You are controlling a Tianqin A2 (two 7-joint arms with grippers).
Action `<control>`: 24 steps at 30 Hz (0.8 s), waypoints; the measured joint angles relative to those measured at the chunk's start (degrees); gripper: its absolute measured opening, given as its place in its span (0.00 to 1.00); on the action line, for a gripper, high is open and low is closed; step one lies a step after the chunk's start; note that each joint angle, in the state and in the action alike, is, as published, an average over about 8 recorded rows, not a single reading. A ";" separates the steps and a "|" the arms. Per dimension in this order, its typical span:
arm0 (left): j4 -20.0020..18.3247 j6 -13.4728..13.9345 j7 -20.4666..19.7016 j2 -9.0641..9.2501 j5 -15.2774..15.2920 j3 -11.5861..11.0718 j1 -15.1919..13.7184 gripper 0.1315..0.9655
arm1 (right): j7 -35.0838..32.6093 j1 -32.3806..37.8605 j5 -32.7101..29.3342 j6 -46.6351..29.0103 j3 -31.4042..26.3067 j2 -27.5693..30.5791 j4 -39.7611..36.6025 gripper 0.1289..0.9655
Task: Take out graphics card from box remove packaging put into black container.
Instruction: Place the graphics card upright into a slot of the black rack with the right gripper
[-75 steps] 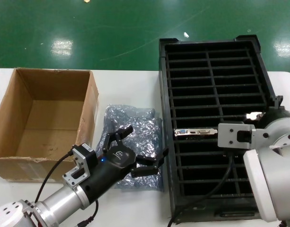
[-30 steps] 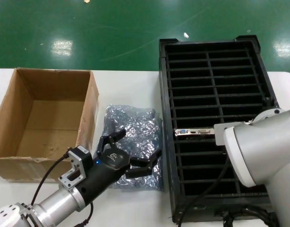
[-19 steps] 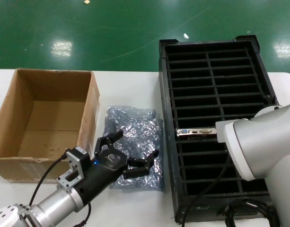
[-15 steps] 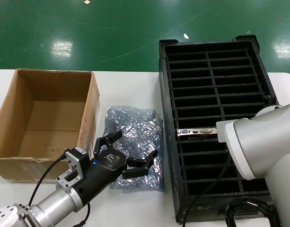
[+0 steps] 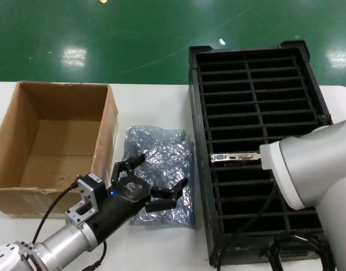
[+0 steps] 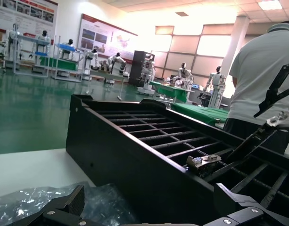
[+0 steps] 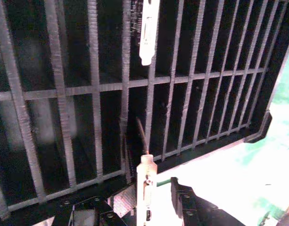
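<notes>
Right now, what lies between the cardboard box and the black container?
In the head view, the crumpled packaging lies on the table between the box and the black container, with the open left gripper over its near end.

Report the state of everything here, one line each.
box: open, nothing visible inside
packaging: crumpled, lying on the table
graphics card: standing in a container slot
black container: holds that card
left gripper: jaws open, above the packaging
right gripper: over the container

The graphics card (image 5: pixel 235 157) stands on edge in a left-column slot of the black container (image 5: pixel 257 84), silver bracket up. The crinkled silver packaging (image 5: pixel 161 164) lies flat between the container and the open, upright brown box (image 5: pixel 26 164).
</notes>
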 joint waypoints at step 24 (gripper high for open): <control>-2.60 0.03 -0.76 -0.16 -0.31 0.01 1.39 1.00 | 3.01 3.85 -0.01 -0.01 -2.14 0.00 -3.11 0.59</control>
